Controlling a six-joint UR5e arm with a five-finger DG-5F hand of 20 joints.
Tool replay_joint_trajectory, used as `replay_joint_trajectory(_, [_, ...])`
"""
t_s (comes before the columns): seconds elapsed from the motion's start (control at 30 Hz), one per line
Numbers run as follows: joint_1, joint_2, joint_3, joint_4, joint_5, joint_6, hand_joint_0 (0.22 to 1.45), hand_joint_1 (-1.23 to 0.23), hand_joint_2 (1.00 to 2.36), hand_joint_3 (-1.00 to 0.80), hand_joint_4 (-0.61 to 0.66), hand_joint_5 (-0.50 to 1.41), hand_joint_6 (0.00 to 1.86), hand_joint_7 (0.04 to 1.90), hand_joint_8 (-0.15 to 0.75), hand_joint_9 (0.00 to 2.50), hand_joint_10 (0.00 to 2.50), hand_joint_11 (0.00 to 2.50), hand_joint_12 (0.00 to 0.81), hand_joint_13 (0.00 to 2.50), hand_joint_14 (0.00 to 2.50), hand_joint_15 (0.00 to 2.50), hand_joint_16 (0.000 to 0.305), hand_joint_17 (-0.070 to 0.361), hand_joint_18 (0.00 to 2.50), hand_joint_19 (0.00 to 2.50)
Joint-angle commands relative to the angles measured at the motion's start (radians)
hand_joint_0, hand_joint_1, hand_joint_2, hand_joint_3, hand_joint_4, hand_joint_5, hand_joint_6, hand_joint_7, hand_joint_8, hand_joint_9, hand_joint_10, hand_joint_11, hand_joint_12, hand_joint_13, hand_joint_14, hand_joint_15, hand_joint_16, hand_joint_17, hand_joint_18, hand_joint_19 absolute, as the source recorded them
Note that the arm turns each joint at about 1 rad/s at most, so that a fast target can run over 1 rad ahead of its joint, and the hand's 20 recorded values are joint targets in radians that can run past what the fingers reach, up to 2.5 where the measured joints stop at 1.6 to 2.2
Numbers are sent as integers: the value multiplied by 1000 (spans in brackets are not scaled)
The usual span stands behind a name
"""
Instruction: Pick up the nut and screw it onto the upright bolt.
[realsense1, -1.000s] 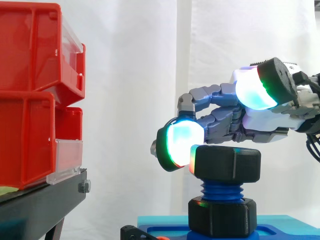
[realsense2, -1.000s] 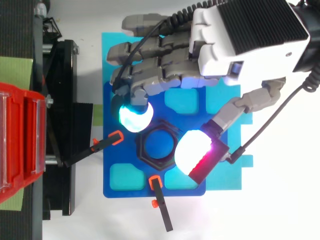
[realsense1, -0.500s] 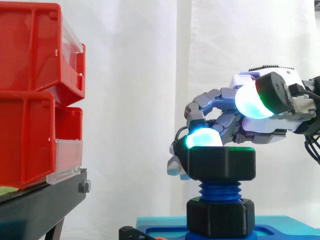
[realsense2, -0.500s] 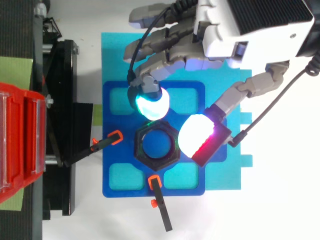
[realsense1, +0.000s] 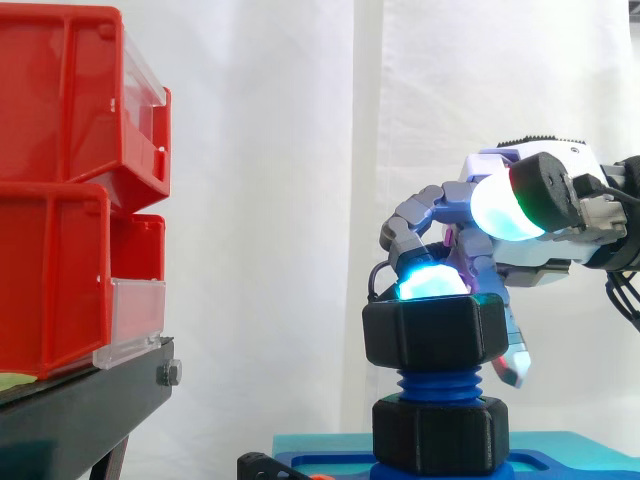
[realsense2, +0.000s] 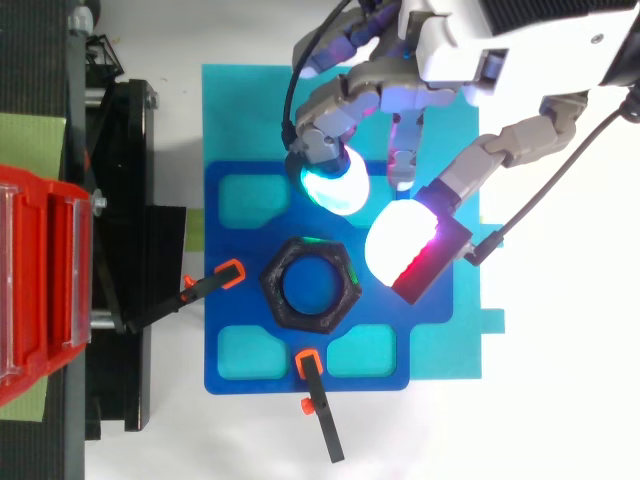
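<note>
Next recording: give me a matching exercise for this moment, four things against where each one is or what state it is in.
Things:
1. black hexagonal nut
2. blue threaded bolt
3. red plastic bins
4. robot hand

Places or states:
A. stacked on the black stand at the left of the side view
B. fingers curled, holding nothing
C. standing upright on the blue plate
D. sitting on the top of the bolt's thread

Pairs: 1-D, 2-C, 3-A, 4-B
</note>
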Motion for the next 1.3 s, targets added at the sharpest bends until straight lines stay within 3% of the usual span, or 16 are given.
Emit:
replay_joint_trajectory(0.0, [-2, 0, 0, 1, -1, 0, 511, -350, 1000, -500, 35, 19, 755, 1144, 199, 1645, 4, 147, 171, 1110, 2, 58, 6, 13, 671, 0])
replay_joint_trajectory(0.13, [-2, 0, 2, 11, -5, 1, 501, -333, 1000, -500, 158, 14, 523, 1556, 260, 1463, 5, 151, 216, 925, 0, 20, 14, 31, 518, 0])
replay_joint_trajectory(0.43, [0, 0, 0, 47, -22, -2, 482, -317, 1000, -500, 237, -120, 504, 1064, 256, 1102, 2, 82, 279, 693, 0, 0, 26, 58, 324, 0])
replay_joint_trajectory(0.63, [9, 0, 0, 43, -22, -11, 471, -299, 1000, -500, 164, -174, 502, 747, 234, 810, 0, 0, 294, 545, 0, 0, 30, 68, 174, 0])
replay_joint_trajectory(0.73, [18, 0, 0, 40, -18, -11, 463, -283, 1000, -500, 152, -182, 502, 679, 223, 614, 0, 0, 308, 352, 0, 0, 32, 73, 0, 0])
replay_joint_trajectory(0.9, [35, 0, 0, 23, -8, -13, 452, -240, 1000, -500, 128, -194, 501, 645, 201, 299, 0, 0, 319, 21, 0, 0, 39, 87, 0, 0])
replay_joint_trajectory(1.27, [55, 0, 0, -37, 9, -13, 444, -207, 1000, -500, 119, -199, 501, 649, 191, 169, 0, 0, 325, 0, 0, 0, 42, 94, 0, 0])
